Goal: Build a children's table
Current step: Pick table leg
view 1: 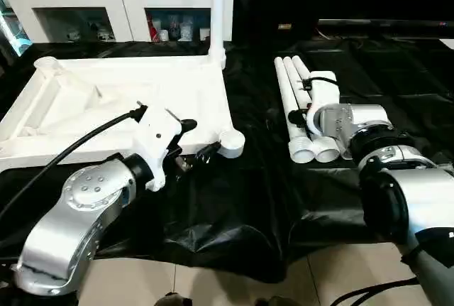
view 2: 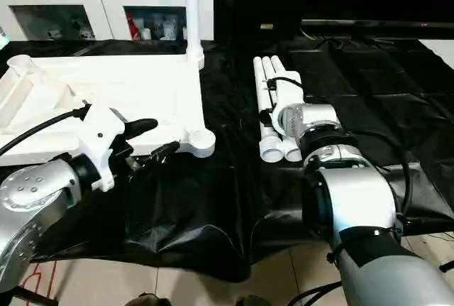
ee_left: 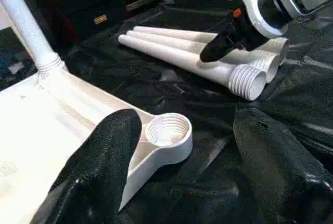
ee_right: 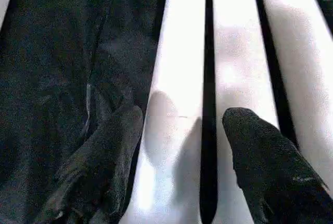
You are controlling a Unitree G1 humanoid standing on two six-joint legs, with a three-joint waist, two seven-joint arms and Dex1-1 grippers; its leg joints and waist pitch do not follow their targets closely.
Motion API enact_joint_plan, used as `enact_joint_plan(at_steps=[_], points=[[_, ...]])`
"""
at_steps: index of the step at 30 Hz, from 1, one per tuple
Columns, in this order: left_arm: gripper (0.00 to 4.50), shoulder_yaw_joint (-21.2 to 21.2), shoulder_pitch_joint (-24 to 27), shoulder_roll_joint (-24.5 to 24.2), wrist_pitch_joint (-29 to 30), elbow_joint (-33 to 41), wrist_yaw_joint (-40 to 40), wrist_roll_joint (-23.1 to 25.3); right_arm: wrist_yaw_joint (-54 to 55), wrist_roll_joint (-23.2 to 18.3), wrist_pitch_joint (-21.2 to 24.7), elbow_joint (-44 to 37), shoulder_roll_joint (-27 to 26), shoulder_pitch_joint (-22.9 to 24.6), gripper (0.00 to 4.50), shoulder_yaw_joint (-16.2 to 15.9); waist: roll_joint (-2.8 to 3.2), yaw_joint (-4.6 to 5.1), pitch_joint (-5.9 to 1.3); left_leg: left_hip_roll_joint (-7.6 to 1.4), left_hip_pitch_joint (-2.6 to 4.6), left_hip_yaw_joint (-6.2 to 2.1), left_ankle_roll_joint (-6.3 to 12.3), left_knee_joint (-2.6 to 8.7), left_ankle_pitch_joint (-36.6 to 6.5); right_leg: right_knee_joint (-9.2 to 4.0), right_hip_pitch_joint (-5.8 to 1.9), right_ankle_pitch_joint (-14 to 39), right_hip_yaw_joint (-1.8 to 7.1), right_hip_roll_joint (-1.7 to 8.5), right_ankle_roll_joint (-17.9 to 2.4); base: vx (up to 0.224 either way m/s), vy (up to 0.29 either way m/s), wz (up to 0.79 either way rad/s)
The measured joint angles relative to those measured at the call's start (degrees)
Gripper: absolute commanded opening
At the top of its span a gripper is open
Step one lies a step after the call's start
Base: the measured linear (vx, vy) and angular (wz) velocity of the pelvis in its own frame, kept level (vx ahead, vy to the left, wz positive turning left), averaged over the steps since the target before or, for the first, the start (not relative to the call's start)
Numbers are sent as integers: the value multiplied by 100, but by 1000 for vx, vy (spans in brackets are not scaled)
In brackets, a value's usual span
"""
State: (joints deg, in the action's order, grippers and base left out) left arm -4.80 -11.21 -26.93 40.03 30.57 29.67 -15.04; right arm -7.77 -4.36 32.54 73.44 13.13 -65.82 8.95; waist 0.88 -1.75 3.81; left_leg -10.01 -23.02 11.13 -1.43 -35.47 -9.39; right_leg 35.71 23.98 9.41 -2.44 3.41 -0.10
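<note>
The tabletop (view 1: pixel 120 104) is lying underside-up on the black sheet (view 1: pixel 241 206) at ten o'clock, with one leg (view 1: pixel 218 8) standing upright in its far corner socket. The left gripper (ee_left: pixel 182 177) is hovering, jaws wide, around the empty near corner socket (ee_left: pixel 167 129). At two o'clock, three loose legs (view 1: pixel 294 107) are lying side by side; the right gripper (ee_right: pixel 179 156) is straddling the outermost one, jaws wide, not yet closing.

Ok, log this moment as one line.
tabletop: upside down, one leg fitted | three loose legs: on black sheet | right tool: open over them | left tool: open by near corner socket
</note>
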Motion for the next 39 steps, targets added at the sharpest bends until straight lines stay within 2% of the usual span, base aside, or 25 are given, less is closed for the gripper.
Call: enact_joint_plan(at_steps=[8, 17, 18, 20, 27, 39], points=[[333, 49, 1, -137, 143, 103, 13, -108, -154, 40, 117, 148, -5, 7, 285, 3, 12, -4, 14, 0, 0, 0, 0, 0, 0, 2, 1, -2, 1, 0, -4, 0, 0, 0], [333, 45, 178, -334, 318, 469, 251, -337, -243, 72, 403, 274, 9, 27, 285, -11, 8, -6, 101, 0, -1, 0, 0, 0, 0, 2, 3, 0, 3, 0, -2, 0, 0, 0], [344, 45, 178, -354, 350, 481, 268, -373, -273, 70, 448, 283, 23, 26, 259, -5, 7, -5, 108, 0, -1, 0, 0, 0, 0, 2, 3, -1, 3, 0, -2, 0, 0, 0], [344, 44, 179, -398, 366, 482, 306, -398, -287, 64, 494, 286, 65, 25, 259, 14, -2, -6, 115, 0, 0, 0, 0, 0, 0, 2, 2, 0, 3, 0, -1, 0, 0, 0], [344, 44, 172, -509, 368, 482, 478, -443, -394, 63, 572, 285, 123, 8, 202, 27, -8, -6, 118, 1, 1, 0, 0, 0, 0, 1, 1, 2, 4, 0, 1, 0, 0, 0], [344, 37, 141, -539, 511, 431, 338, -418, -353, 27, 599, 309, 218, 11, 194, 160, -21, -5, 126, 2, 1, 2, 0, 0, 0, 3, 2, 2, 7, 0, 1, 0, 0, 0]])
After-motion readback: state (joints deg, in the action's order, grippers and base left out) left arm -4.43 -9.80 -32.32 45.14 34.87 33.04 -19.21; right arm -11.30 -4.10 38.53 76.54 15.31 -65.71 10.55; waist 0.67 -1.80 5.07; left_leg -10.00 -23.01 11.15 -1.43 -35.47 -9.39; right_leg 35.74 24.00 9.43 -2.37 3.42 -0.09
